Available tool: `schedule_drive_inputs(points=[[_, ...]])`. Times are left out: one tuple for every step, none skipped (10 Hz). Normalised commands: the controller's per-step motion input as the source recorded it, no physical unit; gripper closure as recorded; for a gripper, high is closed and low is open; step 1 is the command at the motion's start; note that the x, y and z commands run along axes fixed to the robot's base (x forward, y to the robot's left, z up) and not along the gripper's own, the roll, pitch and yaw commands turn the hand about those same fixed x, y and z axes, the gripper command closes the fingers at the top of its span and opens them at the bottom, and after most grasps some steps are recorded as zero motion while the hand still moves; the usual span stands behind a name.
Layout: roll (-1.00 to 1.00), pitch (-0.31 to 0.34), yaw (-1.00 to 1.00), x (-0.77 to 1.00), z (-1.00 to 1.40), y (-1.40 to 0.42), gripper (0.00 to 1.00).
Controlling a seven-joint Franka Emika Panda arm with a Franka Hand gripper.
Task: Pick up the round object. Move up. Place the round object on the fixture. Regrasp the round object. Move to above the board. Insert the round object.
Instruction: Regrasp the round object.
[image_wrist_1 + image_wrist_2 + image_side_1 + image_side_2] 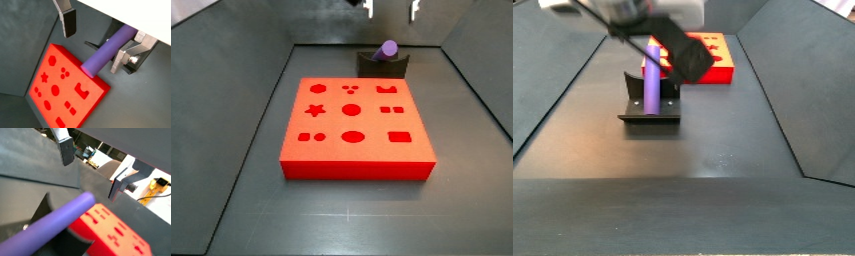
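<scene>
The round object, a long purple peg [105, 51] [55, 220], rests on the dark fixture [382, 66] [649, 114] with nothing holding it. In a side view only the peg's round end [388, 48] shows above the fixture; in the other its full length [651, 78] shows. My gripper [92, 50] [91, 179] hangs open above the peg, one finger on each side, neither touching it. In a side view the gripper [392, 10] is at the upper edge, above the fixture. The red board [356, 125] [63, 87] lies flat just beside the fixture.
Dark grey walls [238, 90] slope up around the floor on all sides. The board [711, 48] lies beyond the fixture in a side view. A yellow device and clutter [155, 187] lie outside the enclosure.
</scene>
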Motion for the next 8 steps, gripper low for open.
schedule_drive_inputs(points=[[0.02, 0.017, -0.03, -0.03, 0.29, 0.01, 0.00], [1.00, 0.048, 0.03, 0.00, 0.87, -1.00, 0.00], [1.00, 0.047, 0.03, 0.01, 0.84, -1.00, 0.00], [1.00, 0.037, 0.03, -0.04, 0.82, -1.00, 0.00], [1.00, 0.033, 0.03, -0.06, 0.75, -0.96, 0.00], [1.00, 0.027, 0.03, -0.06, 0.45, -0.72, 0.00], [1.00, 0.026, 0.03, -0.04, 0.20, -0.53, 0.00], [1.00, 0.024, 0.03, -0.01, 0.02, -0.34, 0.00]])
